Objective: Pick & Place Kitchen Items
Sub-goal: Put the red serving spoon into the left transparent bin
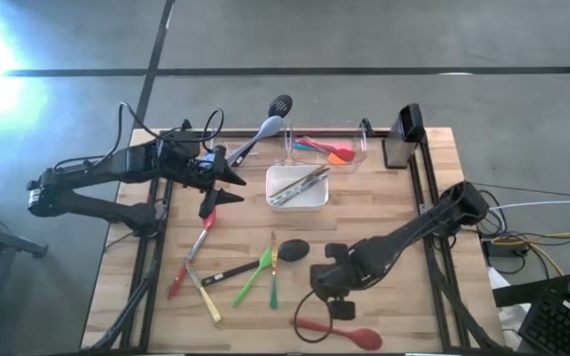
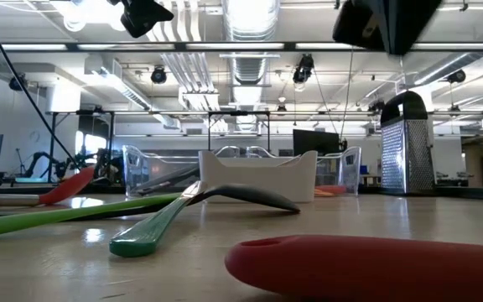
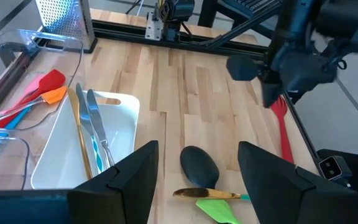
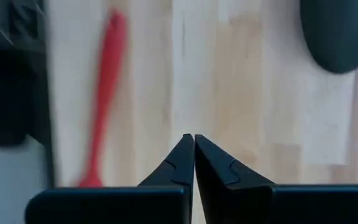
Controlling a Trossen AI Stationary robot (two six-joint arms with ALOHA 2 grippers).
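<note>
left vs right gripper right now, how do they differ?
Left gripper has its jaws spread wide; right gripper has jaws closed tip to tip. Left sits by the white dish at mid-table; right is at the near edge by the red spoon. Both hold nothing and are above the table.
</note>
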